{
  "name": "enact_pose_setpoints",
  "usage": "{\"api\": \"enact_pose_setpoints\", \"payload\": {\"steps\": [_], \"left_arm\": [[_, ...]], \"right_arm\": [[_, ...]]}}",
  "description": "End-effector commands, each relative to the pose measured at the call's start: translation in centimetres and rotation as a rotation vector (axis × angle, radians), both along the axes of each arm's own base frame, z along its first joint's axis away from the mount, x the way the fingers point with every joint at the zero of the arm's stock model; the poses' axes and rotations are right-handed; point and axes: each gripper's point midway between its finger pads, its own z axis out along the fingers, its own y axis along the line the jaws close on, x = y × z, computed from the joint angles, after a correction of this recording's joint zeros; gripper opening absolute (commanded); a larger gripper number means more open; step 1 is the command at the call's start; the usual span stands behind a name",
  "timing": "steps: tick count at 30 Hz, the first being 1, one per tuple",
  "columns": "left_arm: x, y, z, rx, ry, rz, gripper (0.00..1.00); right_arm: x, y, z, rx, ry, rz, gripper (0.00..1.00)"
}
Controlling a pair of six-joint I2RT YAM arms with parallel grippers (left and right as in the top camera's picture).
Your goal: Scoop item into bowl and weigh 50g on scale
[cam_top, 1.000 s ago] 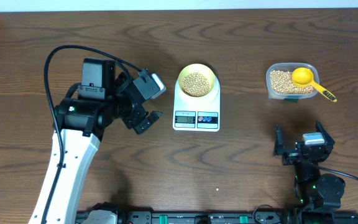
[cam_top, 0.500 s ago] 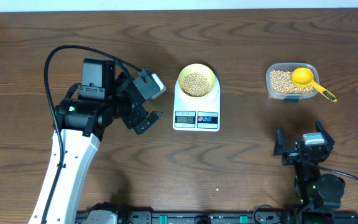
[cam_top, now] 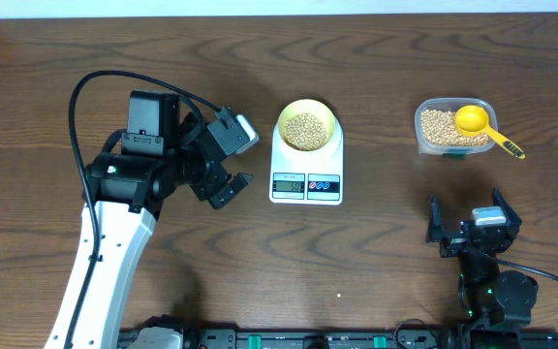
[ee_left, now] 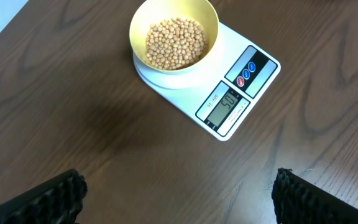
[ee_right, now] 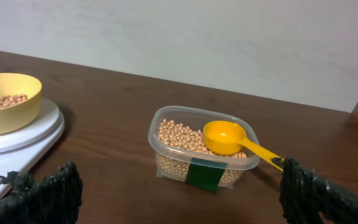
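Note:
The pale-yellow bowl point(cam_top: 306, 126) stands on the white scale point(cam_top: 306, 180) at the table's middle, with tan beans point(cam_top: 305, 130) in it. In the left wrist view the bowl point(ee_left: 174, 36) and scale point(ee_left: 236, 99) show, and the display reads about 50. My left gripper point(cam_top: 234, 160) is open and empty, left of the scale; its fingers frame bare table in the left wrist view point(ee_left: 179, 199). My right gripper point(cam_top: 473, 225) is open and empty near the front right, well short of the tub; in the right wrist view point(ee_right: 179, 196) it faces the tub.
A clear plastic tub point(cam_top: 453, 127) of beans stands at the right, with a bright yellow scoop point(cam_top: 482, 124) lying across it, its handle over the right rim. It shows in the right wrist view point(ee_right: 202, 149) with a green label.

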Motion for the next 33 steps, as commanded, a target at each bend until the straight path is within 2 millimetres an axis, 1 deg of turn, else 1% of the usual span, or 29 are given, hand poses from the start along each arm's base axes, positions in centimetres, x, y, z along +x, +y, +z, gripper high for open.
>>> {"api": "enact_pose_setpoints", "payload": {"steps": [1, 13, 19, 22, 26, 29, 30, 33], "left_arm": [[-0.1, 0.0, -0.3, -0.01, 0.018, 0.007, 0.97], [-0.2, 0.0, -0.4, -0.009, 0.023, 0.007, 0.98], [-0.4, 0.1, 0.7, -0.016, -0.034, 0.01, 0.98], [0.6, 1.1, 1.7, -0.035, -0.088, 0.141, 0.97], [1.8, 2.3, 2.6, -0.134, -0.173, 0.344, 0.98], [1.9, 3.1, 3.0, -0.25, -0.236, 0.485, 0.98], [1.7, 3.7, 3.0, -0.312, -0.296, 0.548, 0.98], [1.1, 4.2, 2.6, -0.355, -0.381, 0.567, 0.98]], "right_arm": [[0.0, 0.0, 0.0, 0.01, -0.001, -0.005, 0.99], [0.0, 0.0, 0.0, 0.01, 0.0, -0.005, 0.99], [0.0, 0.0, 0.0, 0.01, 0.0, -0.005, 0.99], [0.0, 0.0, 0.0, 0.01, -0.001, -0.005, 0.99], [0.0, 0.0, 0.0, 0.01, -0.001, -0.005, 0.99], [0.0, 0.0, 0.0, 0.01, -0.001, -0.005, 0.99], [0.0, 0.0, 0.0, 0.01, -0.001, -0.005, 0.99], [0.0, 0.0, 0.0, 0.01, -0.001, -0.005, 0.99]]}}
